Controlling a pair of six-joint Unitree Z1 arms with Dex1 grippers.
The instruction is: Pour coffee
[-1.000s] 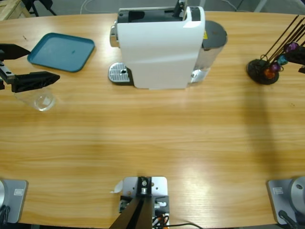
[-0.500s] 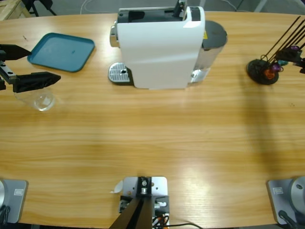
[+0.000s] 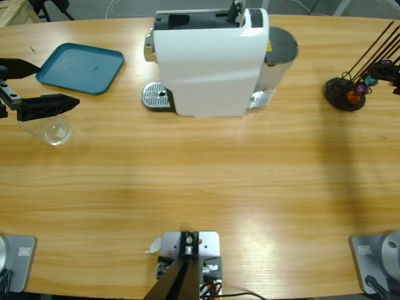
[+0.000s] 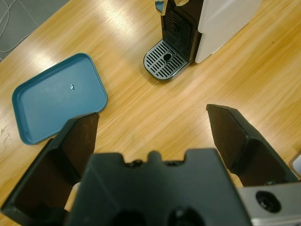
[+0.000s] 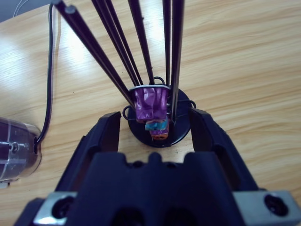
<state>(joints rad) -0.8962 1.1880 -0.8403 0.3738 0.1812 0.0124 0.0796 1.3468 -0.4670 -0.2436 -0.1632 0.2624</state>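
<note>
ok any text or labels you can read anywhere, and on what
No text can be read in any view.
Yellow sticker on the coffee machine, beside its grey tank: too small to read.
Tray, rack, capsules and glass: no print shows.

Two black jaws and a black body are shown on the left gripper (image 4: 153,129); the jaws are broad, flat and wedge-shaped, with matte inner faces. Two round recesses are set into the body's top, and a silver plate with a dark screw is seen at its lower right. The right gripper (image 5: 155,127) is built alike: black angular jaws, a notched black body, and silver-grey plates with dark screws at both lower corners.
</note>
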